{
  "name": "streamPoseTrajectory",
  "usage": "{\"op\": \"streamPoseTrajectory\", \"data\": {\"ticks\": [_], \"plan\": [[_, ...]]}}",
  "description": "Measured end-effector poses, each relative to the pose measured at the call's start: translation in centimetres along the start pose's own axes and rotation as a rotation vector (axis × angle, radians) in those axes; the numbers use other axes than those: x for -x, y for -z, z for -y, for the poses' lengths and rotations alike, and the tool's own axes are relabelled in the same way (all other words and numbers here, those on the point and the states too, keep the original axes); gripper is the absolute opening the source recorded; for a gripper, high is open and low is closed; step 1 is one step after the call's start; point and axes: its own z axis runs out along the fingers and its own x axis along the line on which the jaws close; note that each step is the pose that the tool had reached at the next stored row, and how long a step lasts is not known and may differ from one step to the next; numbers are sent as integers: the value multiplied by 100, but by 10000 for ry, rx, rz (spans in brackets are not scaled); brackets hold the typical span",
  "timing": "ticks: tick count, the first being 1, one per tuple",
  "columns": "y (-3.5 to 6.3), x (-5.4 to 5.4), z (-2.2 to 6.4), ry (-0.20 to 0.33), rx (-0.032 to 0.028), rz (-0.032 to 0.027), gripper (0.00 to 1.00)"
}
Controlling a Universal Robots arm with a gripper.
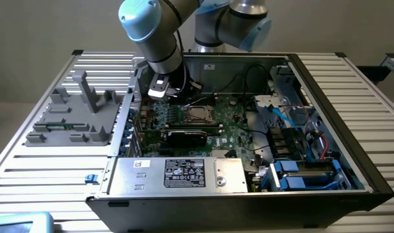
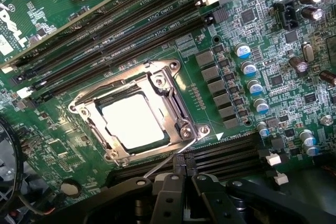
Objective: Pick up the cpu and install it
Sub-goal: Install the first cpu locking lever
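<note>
The cpu lies seated in the metal-framed socket on the motherboard of an open computer case. The gripper hovers just beside the socket, jaws drawn together at the thin wire lever. Memory slots flank the socket opposite the gripper, and blue-topped capacitors stand near it.

Probably a robotics lab; opened computer case on slatted metal bench
</note>
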Motion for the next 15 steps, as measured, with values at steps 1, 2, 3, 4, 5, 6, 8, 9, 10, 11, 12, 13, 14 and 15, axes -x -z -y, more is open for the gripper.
{"op": "streamPoseTrajectory", "data": {"ticks": [1,2,3,4,5,6,8,9,10,11,12,13,14,15], "plan": [[-3,-3,1,-2,0,0,11],[-6,-4,1,-4,2,0,11],[-9,-7,1,-6,2,-1,11],[-12,-9,1,-6,2,-2,11],[-15,-10,0,-9,2,-3,11],[-17,-11,0,-11,2,-3,11],[-20,-11,-1,-13,-4,0,11],[-20,-11,-1,-16,-8,2,11],[-22,-11,-1,-17,-14,3,11],[-22,-11,-1,-18,-20,4,11],[-22,-11,-1,-20,-25,6,11],[-22,-10,-1,-22,-30,8,11],[-21,-10,-1,-24,-35,11,11],[-21,-10,-2,-26,-40,13,11]]}}
